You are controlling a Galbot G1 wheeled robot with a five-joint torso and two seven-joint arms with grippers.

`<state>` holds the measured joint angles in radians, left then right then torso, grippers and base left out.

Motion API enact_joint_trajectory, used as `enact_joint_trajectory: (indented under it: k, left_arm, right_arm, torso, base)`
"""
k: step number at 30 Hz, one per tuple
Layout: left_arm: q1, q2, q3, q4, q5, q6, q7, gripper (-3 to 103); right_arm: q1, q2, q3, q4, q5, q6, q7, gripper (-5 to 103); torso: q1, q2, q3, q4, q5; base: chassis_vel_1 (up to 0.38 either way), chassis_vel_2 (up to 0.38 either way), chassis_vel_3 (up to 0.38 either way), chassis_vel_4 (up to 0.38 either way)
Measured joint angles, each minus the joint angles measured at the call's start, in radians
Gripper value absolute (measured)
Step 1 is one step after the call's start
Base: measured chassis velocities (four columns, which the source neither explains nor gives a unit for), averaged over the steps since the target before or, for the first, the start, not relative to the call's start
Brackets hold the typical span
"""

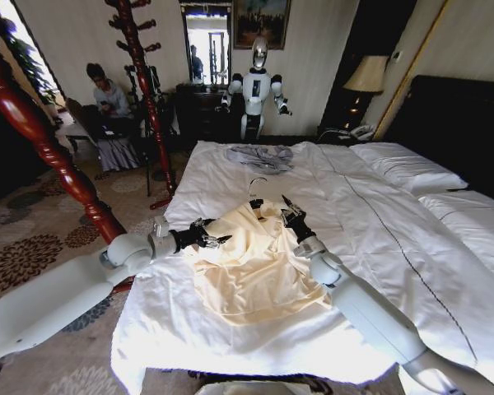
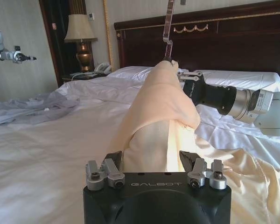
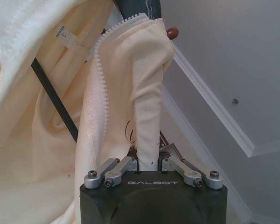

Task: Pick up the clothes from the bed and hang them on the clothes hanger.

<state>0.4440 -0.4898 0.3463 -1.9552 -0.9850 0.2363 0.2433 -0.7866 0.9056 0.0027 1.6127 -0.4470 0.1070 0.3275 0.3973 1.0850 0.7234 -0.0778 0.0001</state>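
Clothes (image 1: 255, 271) between both hands

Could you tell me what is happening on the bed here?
The robot is working on the cream garment, which lies on the white bed with a dark hanger at its collar. The right claw is shut on a fold of the fabric near the collar. The left claw is open at the garment's other edge, its fingers either side of the cloth. A grey garment lies farther up the bed.
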Motion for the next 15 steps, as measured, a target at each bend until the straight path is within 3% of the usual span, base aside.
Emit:
enact_joint_trajectory:
  k: [4,15]
  left_arm:
    - [-0.003,-0.023,0.0,0.019,-0.004,0.004,-0.008,56]
    - [-0.023,-0.064,0.017,0.046,-0.034,0.021,-0.032,52]
  right_arm:
    - [0.001,0.0,0.001,0.0,-0.009,0.005,-0.005,18]
    - [0.015,-0.006,-0.011,0.007,-0.023,0.017,-0.018,18]
  torso:
    - [0.0,0.0,0.0,-0.0001,0.0]
    - [0.0,0.0,0.0,-0.0003,-0.0001]
  base:
    - [0.0,0.0,0.0,0.0]
    - [0.0,0.0,0.0,0.0]
